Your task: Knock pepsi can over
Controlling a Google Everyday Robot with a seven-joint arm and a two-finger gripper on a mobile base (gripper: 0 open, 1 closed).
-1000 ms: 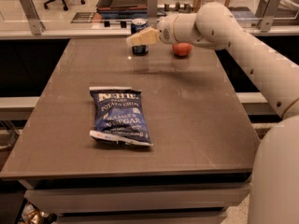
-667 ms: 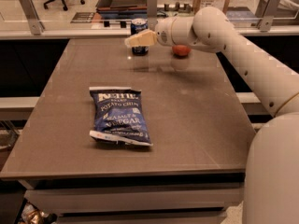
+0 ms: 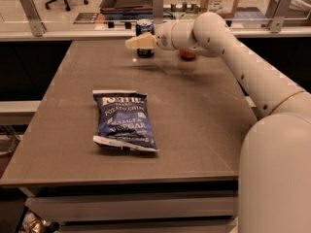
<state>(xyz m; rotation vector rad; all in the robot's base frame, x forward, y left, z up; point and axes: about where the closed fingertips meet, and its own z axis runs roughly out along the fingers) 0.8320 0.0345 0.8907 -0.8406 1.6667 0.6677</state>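
Observation:
The pepsi can, dark blue with a silver top rim, stands upright at the far edge of the brown table. My gripper reaches in from the right on the long white arm. It is right in front of the can and hides the can's middle. Whether it touches the can I cannot tell.
A blue Kettle chip bag lies flat in the middle of the table. A red-orange round object sits behind the arm's wrist, mostly hidden. A glass partition with metal posts runs behind the table's far edge.
The arm has swung a little to the left, so the wrist now covers most of the red-orange object. The can still stands upright.

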